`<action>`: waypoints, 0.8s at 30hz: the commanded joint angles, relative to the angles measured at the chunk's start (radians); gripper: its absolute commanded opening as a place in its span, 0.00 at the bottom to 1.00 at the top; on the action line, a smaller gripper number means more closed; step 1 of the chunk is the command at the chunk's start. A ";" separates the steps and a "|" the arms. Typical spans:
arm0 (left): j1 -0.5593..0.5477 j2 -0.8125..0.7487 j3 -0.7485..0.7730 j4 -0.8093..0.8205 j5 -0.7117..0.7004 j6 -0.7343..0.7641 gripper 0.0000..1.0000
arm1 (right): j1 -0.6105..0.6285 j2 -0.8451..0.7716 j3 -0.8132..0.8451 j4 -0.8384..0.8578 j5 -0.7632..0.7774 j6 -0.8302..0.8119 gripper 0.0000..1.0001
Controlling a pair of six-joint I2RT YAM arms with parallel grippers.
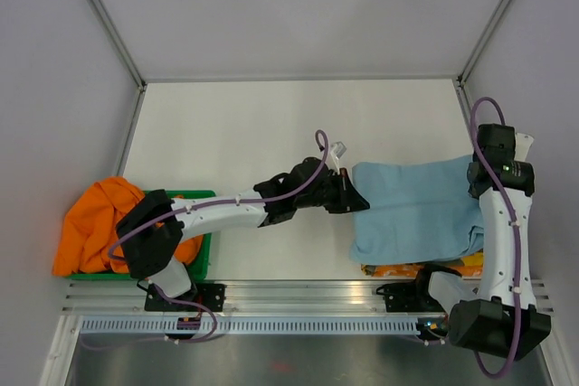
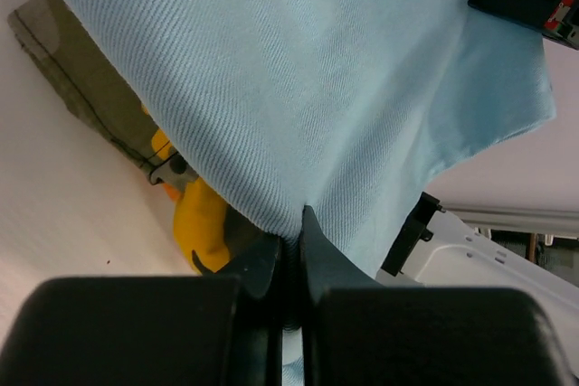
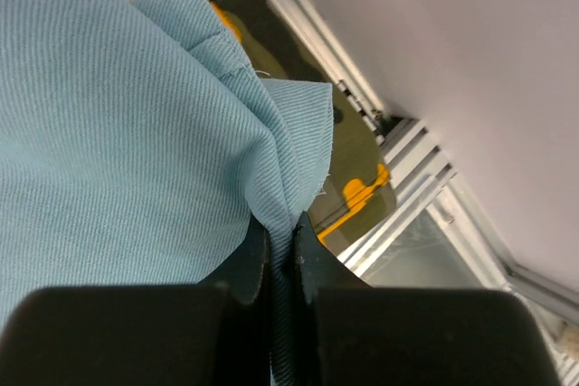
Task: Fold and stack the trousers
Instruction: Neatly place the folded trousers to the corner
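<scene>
I am pinching the light-blue trousers (image 1: 412, 210) with both grippers. My left gripper (image 2: 291, 232) is clamping tight on the pair's left edge, and my right gripper (image 3: 282, 228) is clamping tight on a bunched hem at its right edge. The pair is held up in the air above the camouflage trousers (image 1: 398, 269) on the bench's (image 1: 235, 133) right near side. The orange trousers (image 1: 95, 223) are spilling over the green basket (image 1: 204, 250) at far left.

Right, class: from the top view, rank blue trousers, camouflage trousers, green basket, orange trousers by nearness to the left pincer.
1. Blue trousers: held in the left pincer.
2. Camouflage trousers: underneath, near edge.
3. Green basket: left.
4. Orange trousers: far left.
</scene>
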 commanded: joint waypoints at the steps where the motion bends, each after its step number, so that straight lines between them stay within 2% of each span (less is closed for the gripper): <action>1: 0.000 0.012 0.033 -0.068 0.004 0.003 0.02 | -0.039 -0.019 -0.029 0.181 0.363 -0.135 0.00; 4: -0.011 0.053 0.061 -0.062 0.014 0.010 0.02 | -0.040 -0.030 -0.130 0.222 0.409 -0.159 0.00; 6: -0.018 0.081 0.069 -0.059 0.007 0.015 0.02 | -0.046 -0.065 -0.190 0.275 0.492 -0.182 0.00; 10: -0.018 0.115 0.062 -0.059 -0.001 0.010 0.02 | -0.071 -0.117 -0.285 0.409 0.513 -0.302 0.00; 15: -0.020 0.155 0.049 -0.047 -0.001 0.001 0.02 | -0.074 -0.073 -0.284 0.451 0.558 -0.331 0.00; 22: -0.021 0.196 0.053 -0.038 -0.001 0.012 0.02 | -0.091 -0.047 -0.313 0.490 0.535 -0.379 0.01; 23: -0.021 0.198 0.053 -0.042 -0.004 0.015 0.02 | -0.089 -0.047 -0.305 0.482 0.544 -0.368 0.10; 24: -0.021 0.201 0.053 -0.047 -0.005 0.020 0.02 | -0.091 -0.048 -0.266 0.455 0.550 -0.347 0.25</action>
